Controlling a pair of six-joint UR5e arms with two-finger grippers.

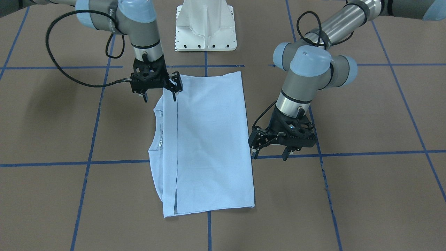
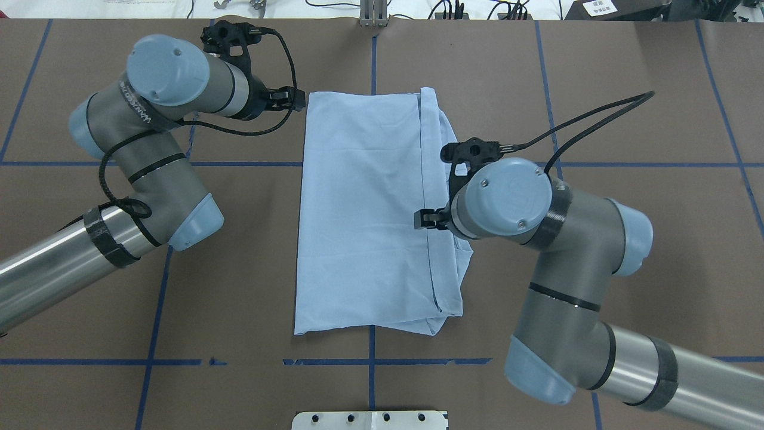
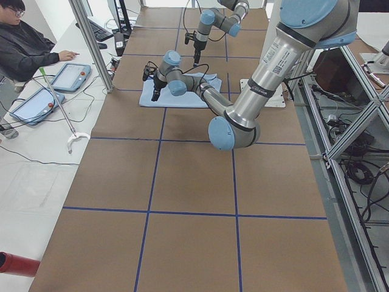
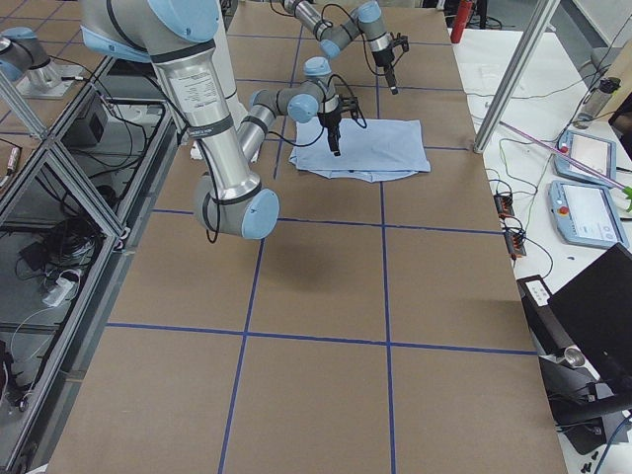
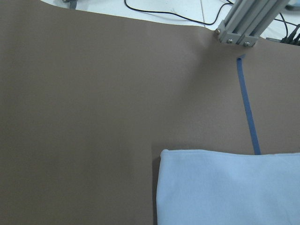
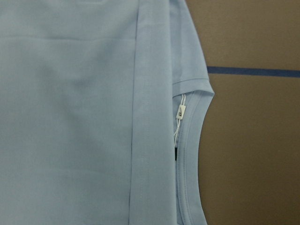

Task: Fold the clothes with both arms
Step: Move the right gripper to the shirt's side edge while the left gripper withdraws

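Light blue short-sleeved T-shirt point(image 1: 212, 139), folded into a long rectangle, lies flat in the middle of the brown table point(image 1: 366, 195). The black left end effector point(image 1: 270, 154) and the right end effector point(image 1: 160, 96) are both spread wide and hold nothing. If one of them pinches only the top layer, I think the fold may slide open. The ribbed collar point(image 1: 153, 132) points to the robot's right, and the long axis runs away from the robot.

Left gripper point(image 1: 270, 156) and right gripper point(image 1: 160, 98) are pointing downward with fingers spread and gripping nothing; left arm point(image 1: 306, 87) and right arm point(image 1: 143, 31) are reaching inward, elbows bent
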